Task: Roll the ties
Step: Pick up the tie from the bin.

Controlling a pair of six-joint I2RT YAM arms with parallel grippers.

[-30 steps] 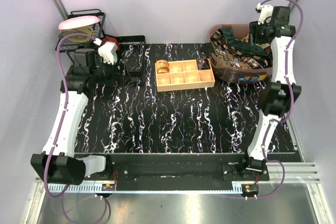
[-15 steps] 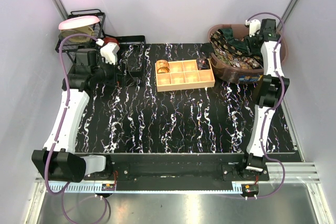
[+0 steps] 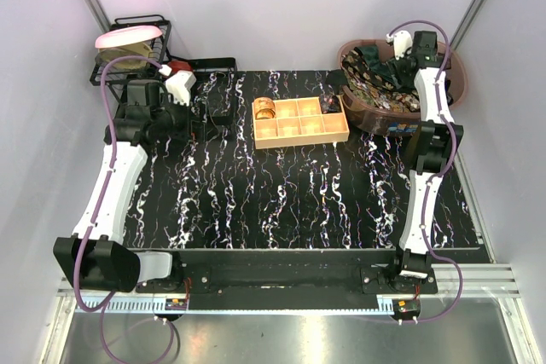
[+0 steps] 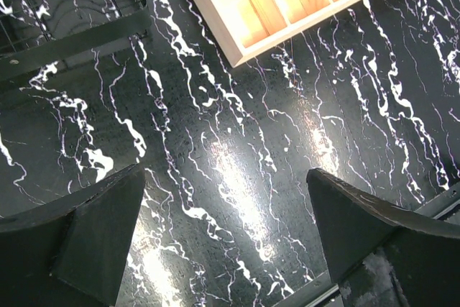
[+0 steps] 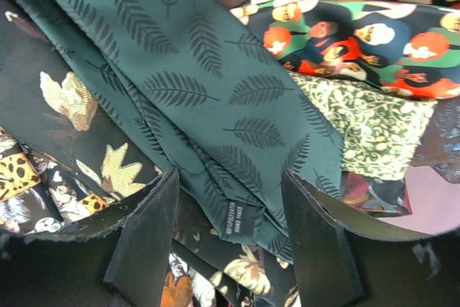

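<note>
- The ties (image 3: 378,83) lie heaped in a brown basket (image 3: 375,119) just right of the wooden box (image 3: 300,141).
- The right hand (image 5: 228,199) is spread over the fern-printed green tie (image 5: 201,84) in that heap, pinching nothing.
- The left hand (image 4: 224,185) is spread wide over the marbled surface (image 4: 237,141), left of the box.

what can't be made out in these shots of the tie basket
Top view: the right gripper is hidden behind its own wrist above the basket.
Right wrist view: the green tie runs off the top edge; its label is too small to read.
Lower ties: covered by the pile, uncountable.
</note>
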